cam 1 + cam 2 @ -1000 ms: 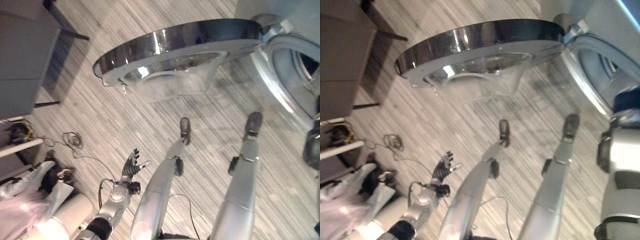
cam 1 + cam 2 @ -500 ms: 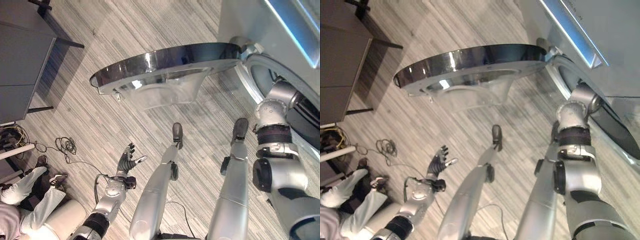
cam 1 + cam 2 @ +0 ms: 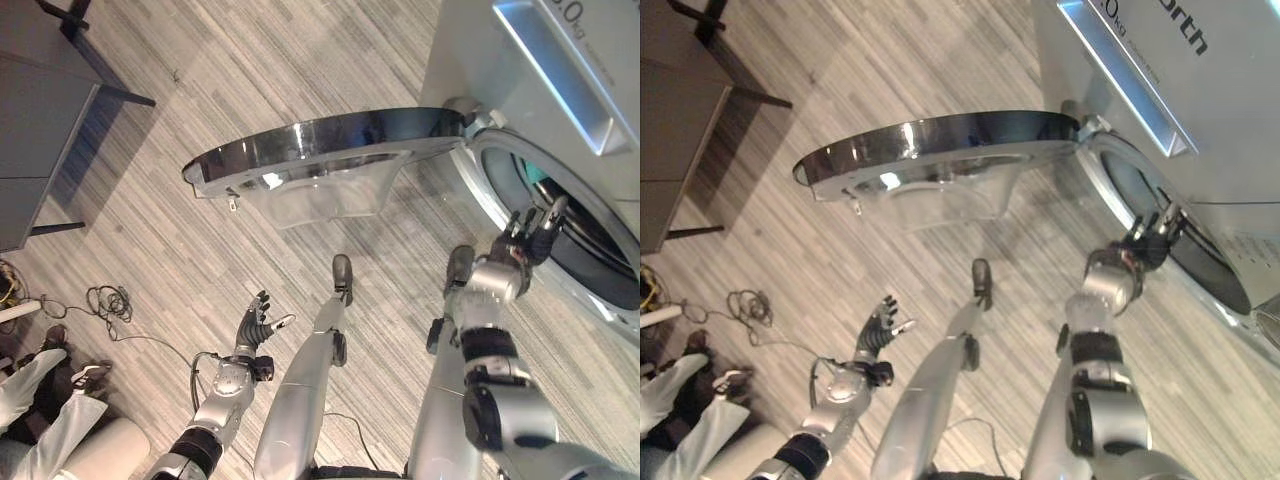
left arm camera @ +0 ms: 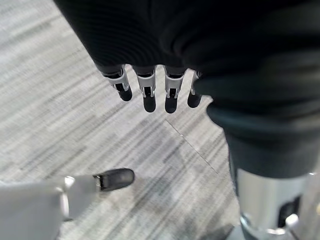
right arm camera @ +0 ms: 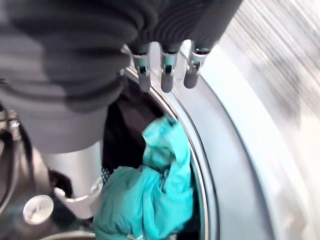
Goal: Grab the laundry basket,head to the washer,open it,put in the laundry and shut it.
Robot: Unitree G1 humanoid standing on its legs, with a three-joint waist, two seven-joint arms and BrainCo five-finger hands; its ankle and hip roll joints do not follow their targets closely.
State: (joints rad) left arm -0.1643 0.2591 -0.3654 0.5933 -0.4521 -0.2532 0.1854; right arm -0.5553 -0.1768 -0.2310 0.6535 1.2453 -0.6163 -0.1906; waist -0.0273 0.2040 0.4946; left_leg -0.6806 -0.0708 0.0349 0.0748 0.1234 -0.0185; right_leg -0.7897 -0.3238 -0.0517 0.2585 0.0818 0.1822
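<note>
Both hands hang empty for you: right hand [image 3: 530,238] relaxed at the washer [image 3: 560,120] mouth above teal laundry [image 5: 150,200], left hand [image 3: 257,326] spread.

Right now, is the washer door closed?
No, the washer door stands swung wide open, and teal laundry lies inside the drum.

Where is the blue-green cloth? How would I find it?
Find the big washer with its round door swung open. Look into the dark drum, just past the right robot hand. The cloth is bright teal, crumpled against the metal rim, the only colourful thing there.
</note>
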